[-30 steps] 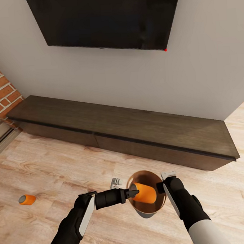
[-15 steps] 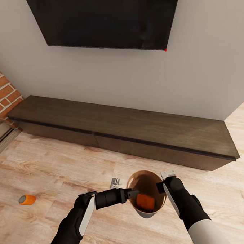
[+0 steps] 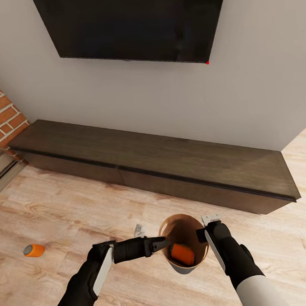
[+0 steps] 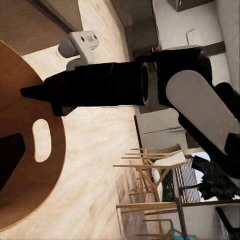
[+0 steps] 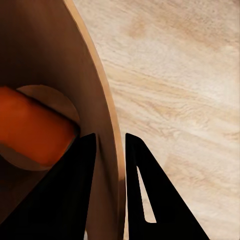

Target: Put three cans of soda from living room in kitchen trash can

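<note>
Soda can (image 3: pixel 182 254) lies inside the copper-lined trash can (image 3: pixel 169 226), which the right end effector (image 3: pixel 204 235) grips by its rim. Left end effector (image 3: pixel 165 243) hovers at the opposite rim, empty, jaws apart. Another orange can (image 3: pixel 34 250) rests on the wood floor (image 3: pixel 61 208); keep the bin level while moving toward it.

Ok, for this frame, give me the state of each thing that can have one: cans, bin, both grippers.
Can in bin: lying tilted at the bottom, released.
Can on floor: on its side, untouched, off to the left.
Trash can: upright, held off the floor by its rim.
Right gripper: shut on the bin's wall, one finger inside, one outside.
Left gripper: at the bin's rim, holding nothing; open or shut unclear.
</note>
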`<state>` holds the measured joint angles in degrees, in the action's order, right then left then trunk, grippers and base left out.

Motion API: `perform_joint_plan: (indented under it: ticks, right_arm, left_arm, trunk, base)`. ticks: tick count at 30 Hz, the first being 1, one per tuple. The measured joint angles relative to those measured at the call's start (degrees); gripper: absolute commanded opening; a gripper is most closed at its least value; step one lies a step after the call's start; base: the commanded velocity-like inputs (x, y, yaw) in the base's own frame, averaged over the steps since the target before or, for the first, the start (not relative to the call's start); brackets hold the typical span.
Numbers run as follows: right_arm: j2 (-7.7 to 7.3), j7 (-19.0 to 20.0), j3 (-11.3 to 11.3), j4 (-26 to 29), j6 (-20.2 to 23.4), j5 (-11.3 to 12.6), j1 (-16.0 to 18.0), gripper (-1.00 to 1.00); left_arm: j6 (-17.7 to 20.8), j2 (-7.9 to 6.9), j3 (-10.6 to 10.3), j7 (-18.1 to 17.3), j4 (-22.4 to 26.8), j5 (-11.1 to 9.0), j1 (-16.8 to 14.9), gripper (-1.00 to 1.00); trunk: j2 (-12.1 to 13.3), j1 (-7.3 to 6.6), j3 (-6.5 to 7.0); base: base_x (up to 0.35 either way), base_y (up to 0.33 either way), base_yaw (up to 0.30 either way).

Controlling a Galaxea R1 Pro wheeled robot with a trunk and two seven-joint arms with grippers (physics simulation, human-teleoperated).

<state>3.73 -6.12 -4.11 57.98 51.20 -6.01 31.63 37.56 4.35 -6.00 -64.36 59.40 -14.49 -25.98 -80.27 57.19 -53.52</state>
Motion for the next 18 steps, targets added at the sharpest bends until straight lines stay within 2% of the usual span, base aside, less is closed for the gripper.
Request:
perform_joint_plan:
  ticks: [2, 3, 5, 6, 8, 9, 10, 12, 14, 15, 16, 17, 18]
  right_arm:
    - [-0.02, 0.1, 0.0, 0.0, 0.0, -0.1, 0.0, -1.00]
    - [-0.03, 0.1, 0.0, 0.0, 0.0, -0.2, 0.0, -1.00]
    - [-0.03, 0.1, 0.0, 0.0, 0.0, -0.2, 0.0, -1.00]
    - [-0.04, 0.1, 0.0, -0.1, 0.0, -0.2, 0.0, -1.00]
    - [-0.04, 0.2, 0.0, -0.1, 0.0, -0.1, 0.0, -1.00]
    - [-0.04, 0.2, 0.0, -0.1, 0.0, -0.1, 0.0, -1.00]
    - [-0.06, 0.3, 0.0, -0.1, 0.0, -0.2, 0.0, -1.00]
    - [-0.09, 0.4, 0.0, -0.1, 0.0, -0.1, 0.0, -1.00]
    - [-0.11, 0.5, 0.0, -0.1, -0.1, -0.1, 0.0, -1.00]
    - [-0.16, 0.6, 0.0, -0.1, -0.1, 0.0, 0.0, -1.00]
    - [-0.28, 1.2, 0.0, -0.2, -0.1, -0.4, 0.0, -1.00]
    - [-0.36, 2.1, 0.0, -0.2, -0.2, -0.6, 0.0, -1.00]
    - [-0.38, 2.6, 0.0, -0.2, -0.3, -0.4, 0.0, -1.00]
  left_arm:
    - [0.0, -2.00, 0.1, -4.0, 0.0, 0.0, 0.0, 1.00]
    - [0.0, -3.46, 0.4, -6.5, -0.1, 0.0, 0.0, 1.00]
    - [0.0, -5.02, 1.0, -8.9, -0.1, -0.1, 0.0, 1.00]
    - [0.0, -6.40, 2.1, -11.4, -0.1, -0.1, 0.0, 1.00]
    - [-0.1, -7.84, 3.4, -13.9, -0.1, 0.0, 0.0, 1.00]
    - [-0.1, -9.23, 4.8, -16.1, -0.2, 0.0, 0.0, 1.00]
    - [-0.2, -11.49, 6.7, -18.5, -0.7, 0.0, 0.0, 1.00]
    - [-0.3, -14.08, 7.9, -19.7, -2.3, 0.1, 0.0, 1.00]
    - [-0.4, -15.55, 8.3, -20.2, -4.2, 0.1, 0.0, 1.00]
    - [-0.6, -16.79, 8.6, -20.5, -6.2, 0.1, 0.0, 1.00]
    - [-1.6, -18.69, 8.9, -20.7, -9.0, 0.2, 0.0, 1.00]
    - [-2.6, -19.91, 9.0, -20.8, -10.9, 0.2, 0.0, 1.00]
    - [-3.1, -20.46, 9.1, -20.7, -11.8, 0.2, 0.0, 1.00]
  trunk:
    - [0.0, 0.00, 0.00]
    - [0.0, 0.00, 0.00]
    - [0.0, 0.00, 0.00]
    - [0.0, 0.00, 0.00]
    - [0.0, 0.00, 0.00]
    - [0.0, 0.00, 0.00]
    - [0.0, 0.00, 0.00]
    - [0.0, 0.00, 0.00]
    - [0.0, 0.00, 0.00]
    - [0.0, 0.00, 0.00]
    - [0.0, 0.00, 0.00]
    - [0.0, 0.00, 0.00]
    - [0.0, 0.00, 0.00]
  base:
    - [0.000, 0.000, 0.000]
    - [0.000, 0.000, 0.000]
    - [0.000, 0.000, 0.000]
    - [0.000, 0.000, 0.000]
    - [0.000, 0.000, 0.000]
    - [0.000, 0.000, 0.000]
    - [0.000, 0.000, 0.000]
    - [0.000, 0.000, 0.000]
    - [0.000, 0.000, 0.000]
    - [0.000, 0.000, 0.000]
    - [0.000, 0.000, 0.000]
    - [0.000, 0.000, 0.000]
    - [0.000, 0.000, 0.000]
